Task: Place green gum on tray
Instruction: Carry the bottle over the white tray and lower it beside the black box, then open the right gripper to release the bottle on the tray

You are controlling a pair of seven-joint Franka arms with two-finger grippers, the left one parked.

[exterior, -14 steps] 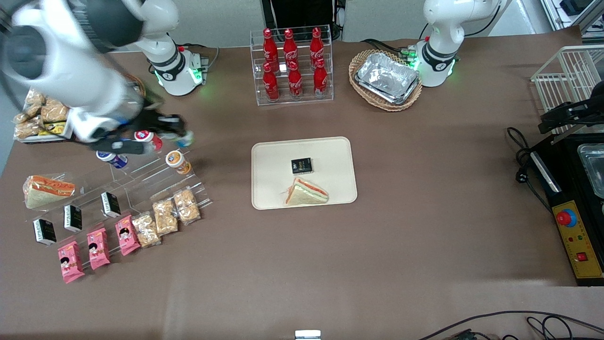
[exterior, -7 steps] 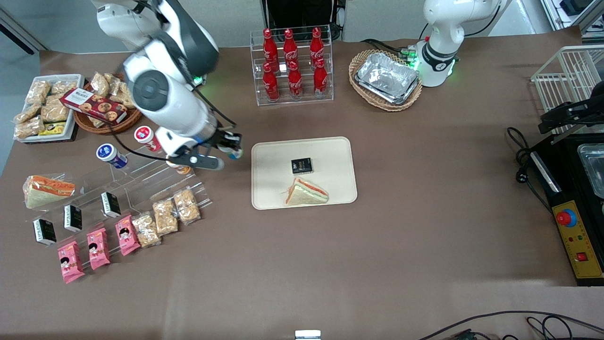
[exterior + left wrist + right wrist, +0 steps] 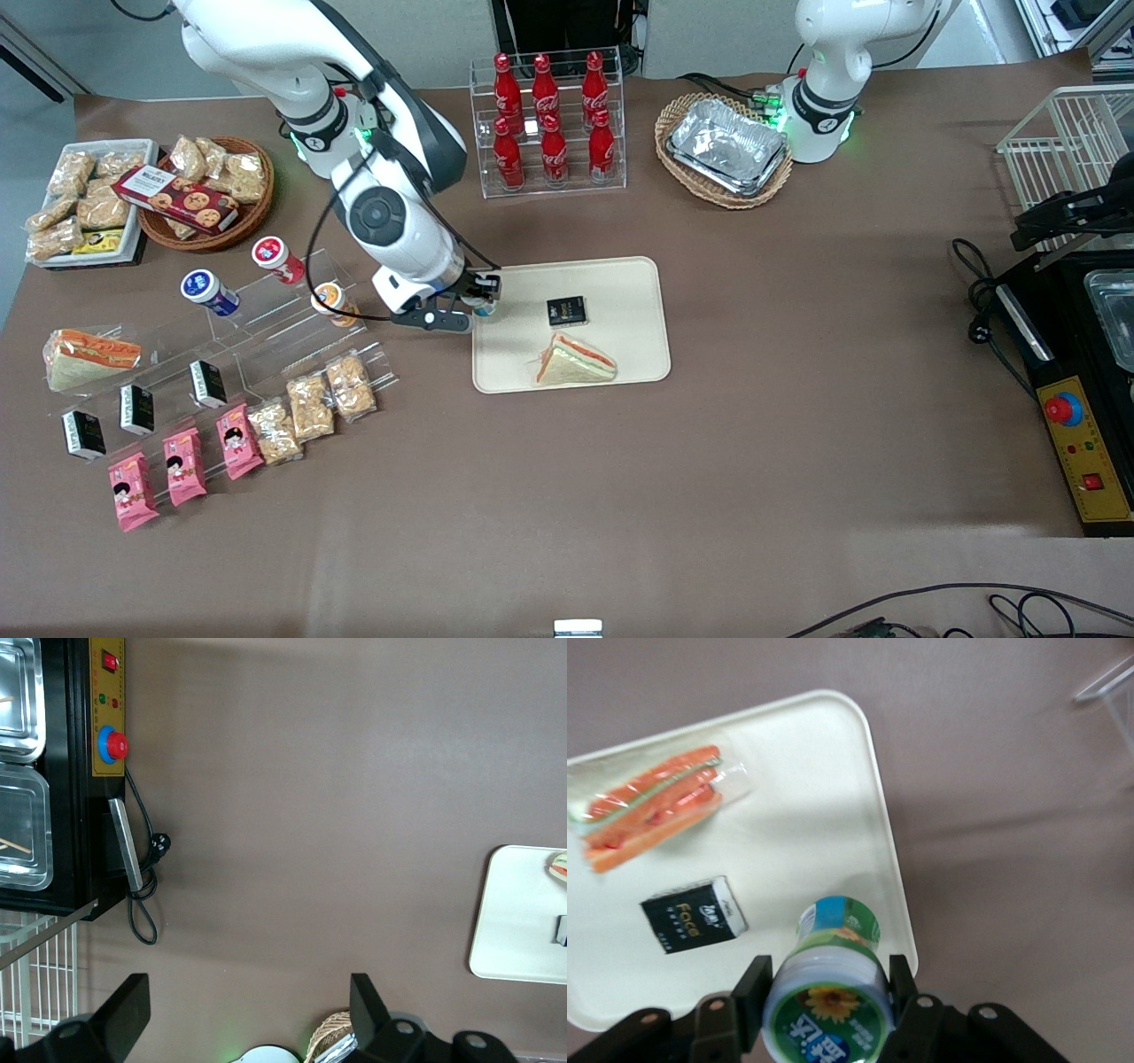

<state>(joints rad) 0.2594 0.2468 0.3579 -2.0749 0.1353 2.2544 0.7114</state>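
Note:
My gripper (image 3: 483, 299) is shut on the green gum (image 3: 829, 992), a small bottle with a white lid bearing a green logo. It holds the bottle well above the rim of the cream tray (image 3: 620, 354) at the tray's edge toward the working arm's end. In the front view the gum (image 3: 483, 307) shows only as a small white and green tip between the fingers. In the right wrist view the tray (image 3: 806, 842) lies under the bottle. The fingers (image 3: 750, 988) press on both sides of the lid.
On the tray lie a wrapped sandwich (image 3: 574, 361) and a small black box (image 3: 566, 310). An acrylic rack (image 3: 275, 328) with blue-lidded (image 3: 205, 291), red-lidded (image 3: 273, 255) and orange-lidded (image 3: 332, 299) bottles stands toward the working arm's end. A cola bottle rack (image 3: 549, 124) and wicker basket of foil trays (image 3: 725, 149) stand farther back.
My gripper has carried the green gum from above the acrylic rack sideways to the edge of the tray, coming lower. The other bottles and the tray's contents have not moved.

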